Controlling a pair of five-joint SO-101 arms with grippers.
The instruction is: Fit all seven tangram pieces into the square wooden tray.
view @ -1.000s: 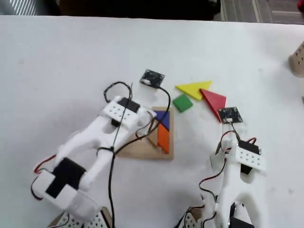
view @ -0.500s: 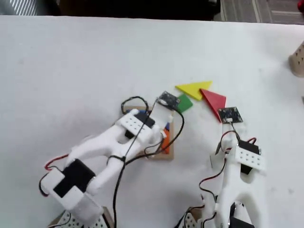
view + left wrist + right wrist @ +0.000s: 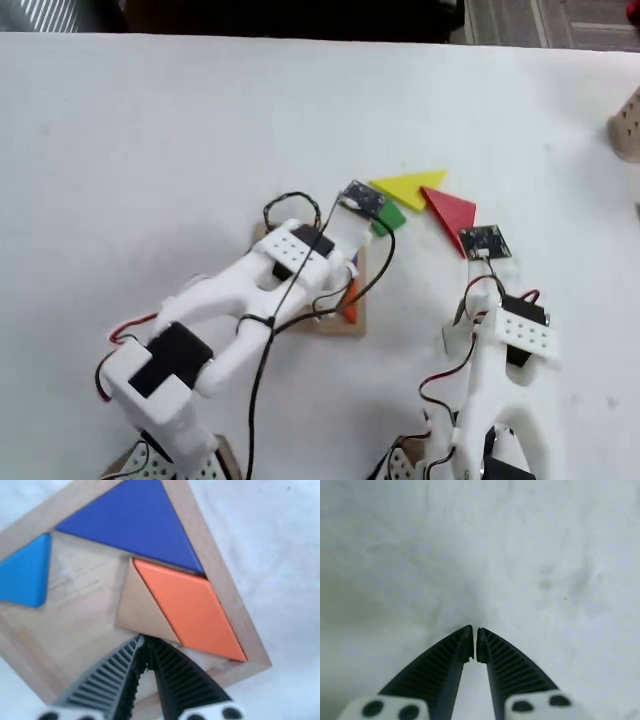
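while above the tray (image 3: 220,580), left tool (image 3: 145,644) (closed)

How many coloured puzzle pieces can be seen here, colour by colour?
yellow triangle: 1
red triangle: 1
green square: 1
orange parallelogram: 1
dark blue triangle: 1
light blue triangle: 1
Total: 6

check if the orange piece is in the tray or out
In. The orange parallelogram lies flat inside the rim of the wooden tray, one edge against the dark blue triangle.
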